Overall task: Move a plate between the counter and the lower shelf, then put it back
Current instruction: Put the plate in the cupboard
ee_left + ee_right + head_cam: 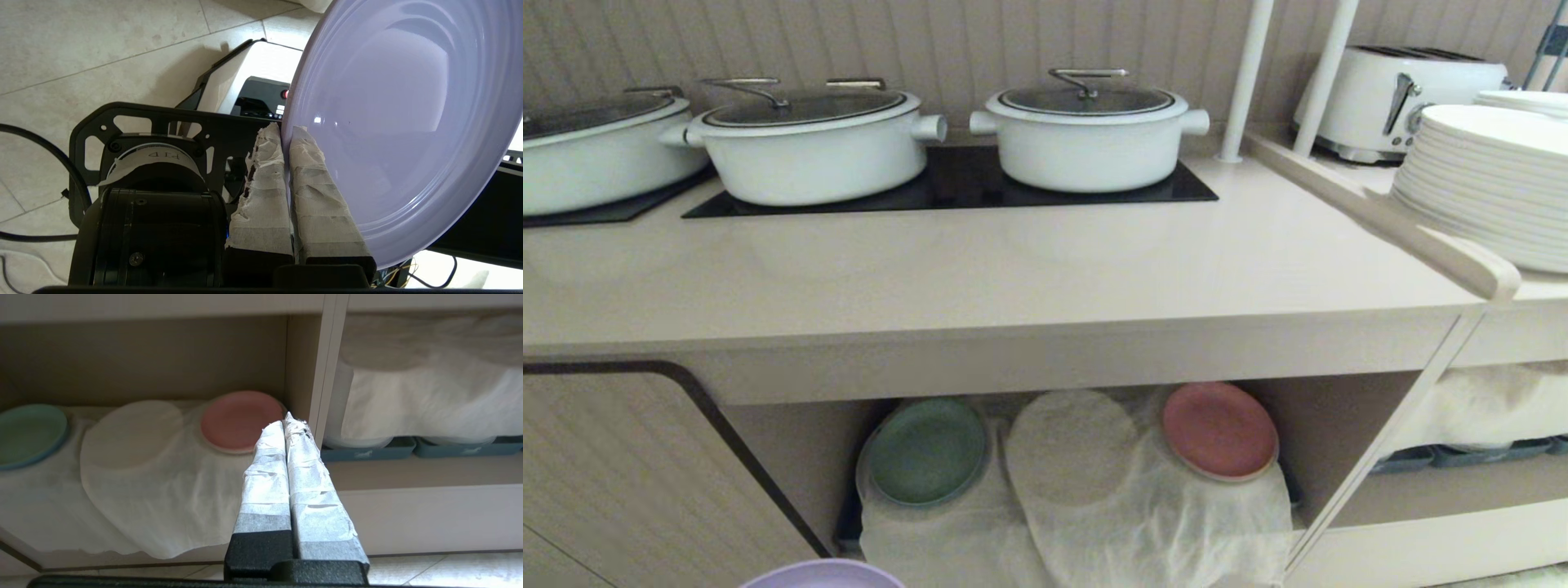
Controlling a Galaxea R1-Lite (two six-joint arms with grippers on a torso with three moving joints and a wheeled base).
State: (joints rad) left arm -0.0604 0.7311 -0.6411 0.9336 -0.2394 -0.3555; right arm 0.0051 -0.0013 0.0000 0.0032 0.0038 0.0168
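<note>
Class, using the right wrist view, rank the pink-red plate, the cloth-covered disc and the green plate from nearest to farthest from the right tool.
1. Pink-red plate, just beyond the right tool's tips.
2. Cloth-covered disc, mid-shelf.
3. Green plate, at the shelf's far end.

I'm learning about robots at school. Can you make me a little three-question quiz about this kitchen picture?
1. True or false: the left gripper is shut on the rim of the purple plate.
2. Which plates lie on the lower shelf? A) green and pink B) purple and green C) only purple
3. Fill in: the right gripper is shut and holds ____.

Key: 1 true; 2 A; 3 nothing. The purple plate is neither on the counter nor on the shelf: the gripper holds it in the air.
</note>
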